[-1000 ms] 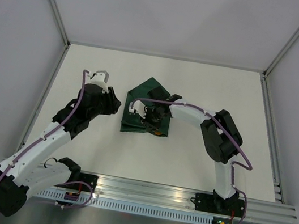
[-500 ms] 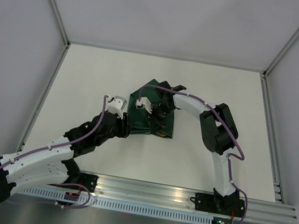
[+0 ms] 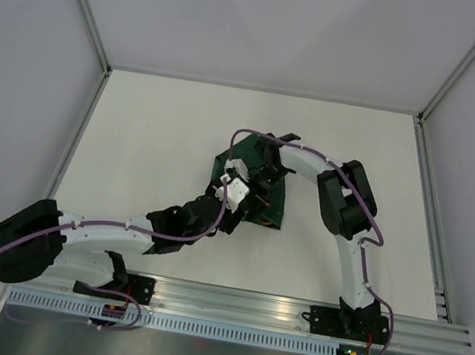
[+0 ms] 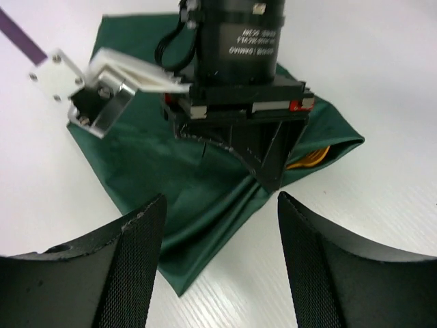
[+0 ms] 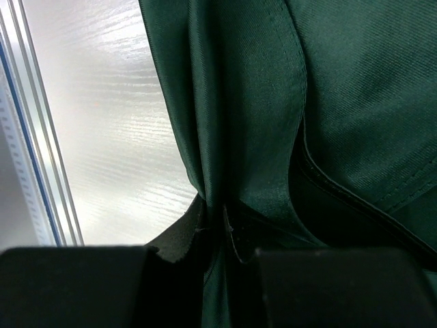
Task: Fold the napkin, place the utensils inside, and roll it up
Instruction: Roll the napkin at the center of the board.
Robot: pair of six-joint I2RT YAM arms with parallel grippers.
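Right wrist view: right hand (image 5: 222, 236) clamps the napkin (image 5: 341, 102) fold; left hand (image 4: 220, 205) spread apart nearby.

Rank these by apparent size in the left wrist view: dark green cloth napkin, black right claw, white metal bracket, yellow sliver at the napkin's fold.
1. dark green cloth napkin, even partly hidden
2. black right claw, counting its wrist housing
3. white metal bracket
4. yellow sliver
No near ties.
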